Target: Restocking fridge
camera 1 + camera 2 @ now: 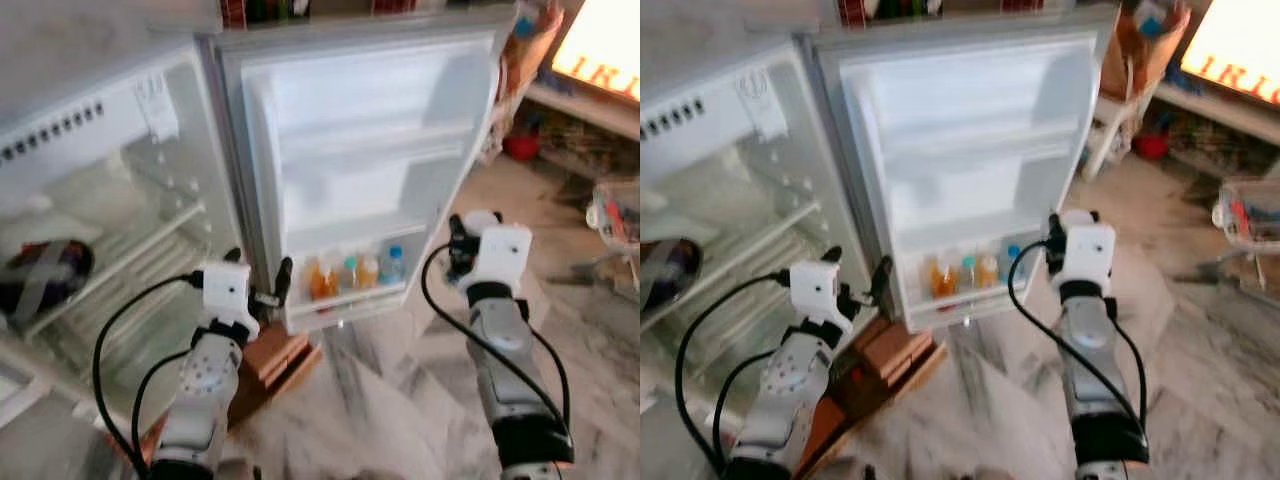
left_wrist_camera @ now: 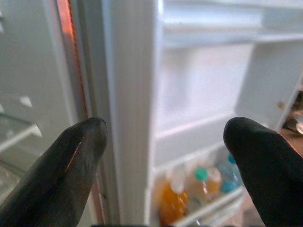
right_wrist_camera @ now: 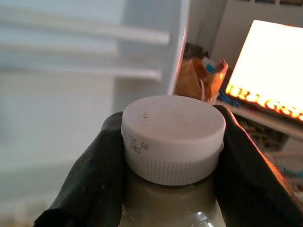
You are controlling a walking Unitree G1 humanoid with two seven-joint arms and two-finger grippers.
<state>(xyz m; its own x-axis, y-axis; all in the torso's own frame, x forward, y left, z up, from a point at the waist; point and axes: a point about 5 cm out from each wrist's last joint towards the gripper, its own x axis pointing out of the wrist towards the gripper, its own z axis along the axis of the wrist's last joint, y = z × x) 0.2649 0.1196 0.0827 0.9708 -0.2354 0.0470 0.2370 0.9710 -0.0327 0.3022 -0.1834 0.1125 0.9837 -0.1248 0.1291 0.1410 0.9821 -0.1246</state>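
The fridge door (image 1: 360, 160) stands swung wide open, its inner face toward the camera, with the open fridge body (image 1: 110, 230) to the left of it. The door's upper racks are bare white; the lowest door shelf (image 1: 345, 300) carries a row of small bottles (image 1: 355, 272) with orange, teal and blue caps, packed side by side along most of its length. To the right of the door's free edge is open marble floor (image 1: 400, 400), which runs toward the camera between the two arms.

The right gripper (image 3: 168, 156) is closed on a bottle (image 3: 173, 137) with a white ribbed cap and pale contents, one black finger on each side just under the cap. In the eye views it hovers just beside the door's free edge, level with the lowest door shelf and apart from it.

The left gripper (image 2: 165, 142) is spread wide and empty, its fingers straddling the hinge-side edge of the door without touching, near the lower corner.

Inside the fridge body, clear shelves (image 1: 130, 250) run across, and a dark rounded item (image 1: 45, 275) lies at far left. Wooden blocks (image 1: 275, 360) sit on the floor under the door's hinge corner, right below the left gripper. Farther right stand cluttered shelves (image 1: 580, 110) and a bright lit sign (image 1: 605, 45), well apart from the arms.
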